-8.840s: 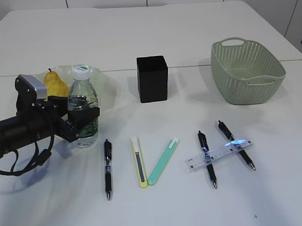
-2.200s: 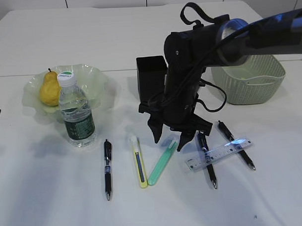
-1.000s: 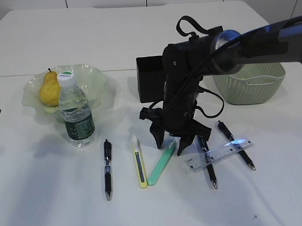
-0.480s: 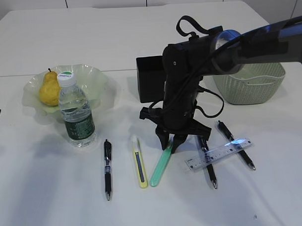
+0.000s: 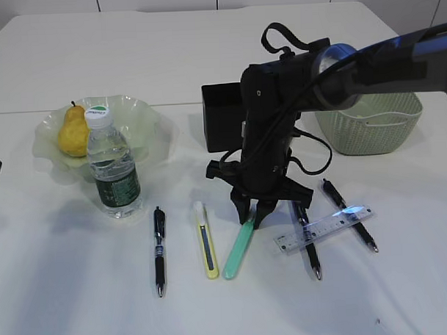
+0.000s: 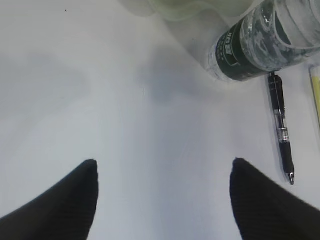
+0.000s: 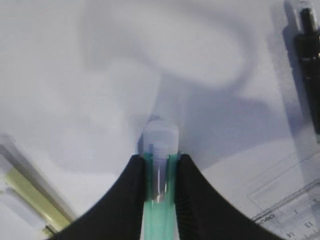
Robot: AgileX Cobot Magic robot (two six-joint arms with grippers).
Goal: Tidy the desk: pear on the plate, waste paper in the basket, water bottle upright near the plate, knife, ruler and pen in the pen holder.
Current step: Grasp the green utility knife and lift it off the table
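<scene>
My right gripper (image 5: 252, 216) points down and is shut on the upper end of the green knife (image 5: 239, 249), which lies on the desk (image 5: 81, 305). In the right wrist view the fingers (image 7: 130, 200) pinch the green knife (image 7: 160, 220) just below its pale cap. A yellow knife (image 5: 205, 243) lies to its left. The ruler (image 5: 325, 229) lies across two pens (image 5: 307, 238) to the right; another pen (image 5: 159, 250) lies left. The pen holder (image 5: 221, 127) stands behind my arm. The pear (image 5: 73, 131) sits on the plate (image 5: 145, 119), with the water bottle (image 5: 114, 168) upright before it. My left gripper (image 6: 162, 162) is open and empty over bare desk. The waste paper is not visible.
The basket (image 5: 368, 111) stands at the back right. The left wrist view shows the bottle (image 6: 260, 45) and a pen (image 6: 281, 130) at the upper right. The right wrist view shows the yellow knife (image 7: 25, 195), the ruler (image 7: 295, 205) and a pen (image 7: 310, 50).
My right gripper's jaws, open astride the green knife a second ago, have closed on its upper end. The knife has swung a little, its lower end now nearer the right.
</scene>
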